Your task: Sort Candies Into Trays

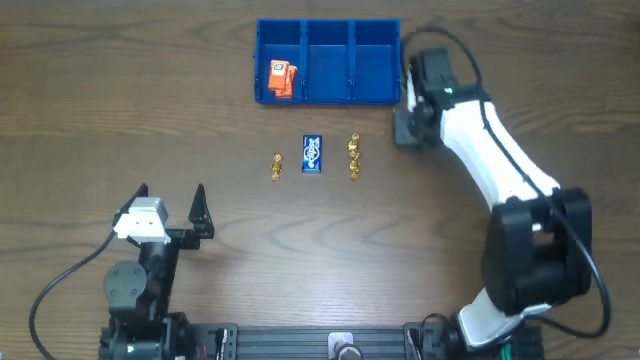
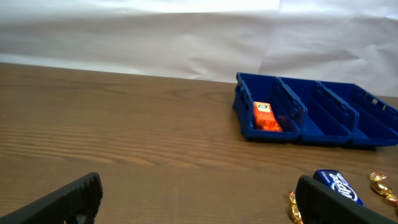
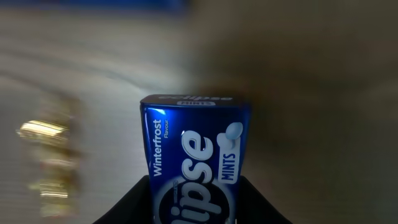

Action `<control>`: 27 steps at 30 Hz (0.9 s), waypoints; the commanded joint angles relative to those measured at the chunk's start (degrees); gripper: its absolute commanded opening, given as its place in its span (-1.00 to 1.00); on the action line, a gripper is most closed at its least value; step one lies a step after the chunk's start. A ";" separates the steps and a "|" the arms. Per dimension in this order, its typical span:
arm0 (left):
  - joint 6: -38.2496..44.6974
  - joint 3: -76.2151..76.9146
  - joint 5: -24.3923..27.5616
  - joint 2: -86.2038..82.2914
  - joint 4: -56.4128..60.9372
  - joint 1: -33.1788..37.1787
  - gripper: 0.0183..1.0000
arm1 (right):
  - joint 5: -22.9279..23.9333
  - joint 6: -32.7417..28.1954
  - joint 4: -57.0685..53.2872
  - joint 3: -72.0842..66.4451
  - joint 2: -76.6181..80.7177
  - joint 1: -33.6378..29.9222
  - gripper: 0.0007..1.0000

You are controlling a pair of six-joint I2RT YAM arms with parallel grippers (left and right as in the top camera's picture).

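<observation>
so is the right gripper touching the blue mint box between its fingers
Touching: in the right wrist view the right gripper clamps the blue mint box on both sides.

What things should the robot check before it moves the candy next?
1. Mint box in the right gripper: ok, it sits between the fingers.
2. Right gripper over the tray: not ok, the wood table lies under it.
3. Tray's middle and right compartments free: ok.
4. Orange candies inside the left compartment: ok.
5. Left gripper out of the way: ok, open, near its base.
6. Table cleared: not ok, a second blue box and three gold candies wait.
</observation>
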 commanded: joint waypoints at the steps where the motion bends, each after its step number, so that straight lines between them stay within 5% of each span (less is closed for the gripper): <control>1: 0.44 -1.07 1.40 -0.44 -2.03 0.13 0.99 | 5.68 5.46 -1.22 11.91 -2.95 7.80 -0.55; 4: 0.44 -1.07 1.40 -0.44 -2.03 0.13 1.00 | 11.58 8.41 3.10 14.64 -2.71 12.85 -0.55; 10: 0.44 -1.07 1.40 -0.44 -2.03 0.13 1.00 | 13.18 12.76 13.92 14.64 2.21 16.76 -0.58; 27: 0.44 -1.07 1.40 -0.44 -2.05 0.13 1.00 | 16.87 10.80 28.81 14.64 12.79 17.64 -0.60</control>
